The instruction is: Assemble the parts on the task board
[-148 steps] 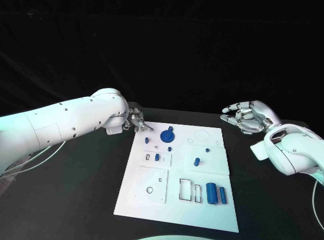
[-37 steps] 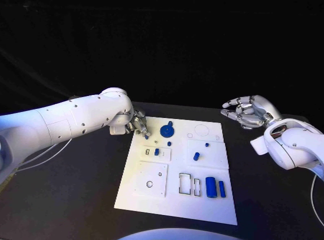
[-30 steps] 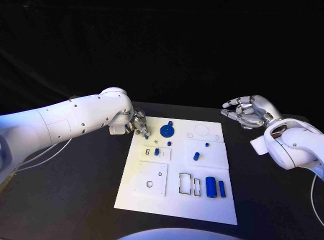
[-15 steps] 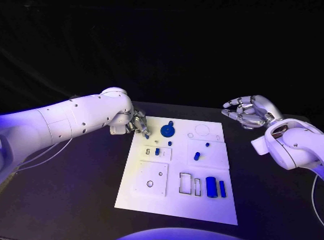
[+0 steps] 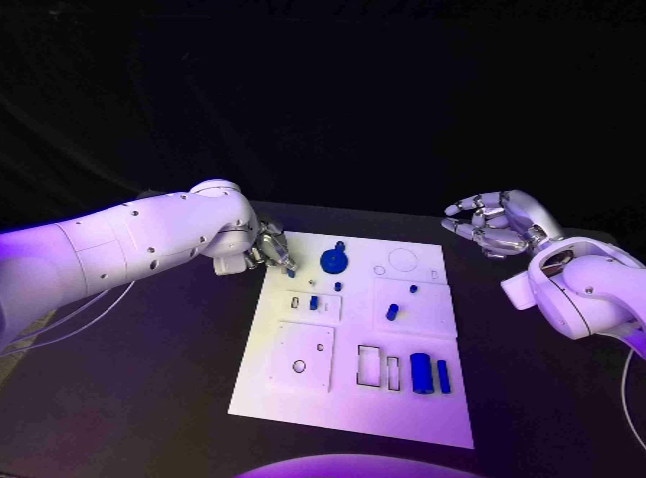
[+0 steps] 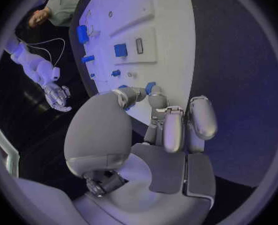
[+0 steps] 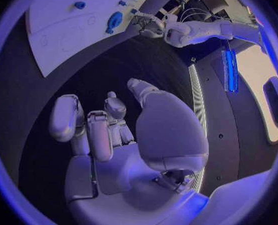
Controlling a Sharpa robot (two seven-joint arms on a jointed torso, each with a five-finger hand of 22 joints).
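Holding: left hand (image 5: 271, 249) pinches a small blue part (image 6: 151, 87) at the board's (image 5: 337, 398) ten o'clock corner.
Right hand (image 5: 498, 224): part open, empty.
Advice: lower straight, seat gently.

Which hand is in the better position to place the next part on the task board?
Probably left: the left hand holds a small blue part at the task board far-left corner. The right hand hangs off the board.

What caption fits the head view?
Left hand pinches a small blue part at the white task board; right hand waits open.
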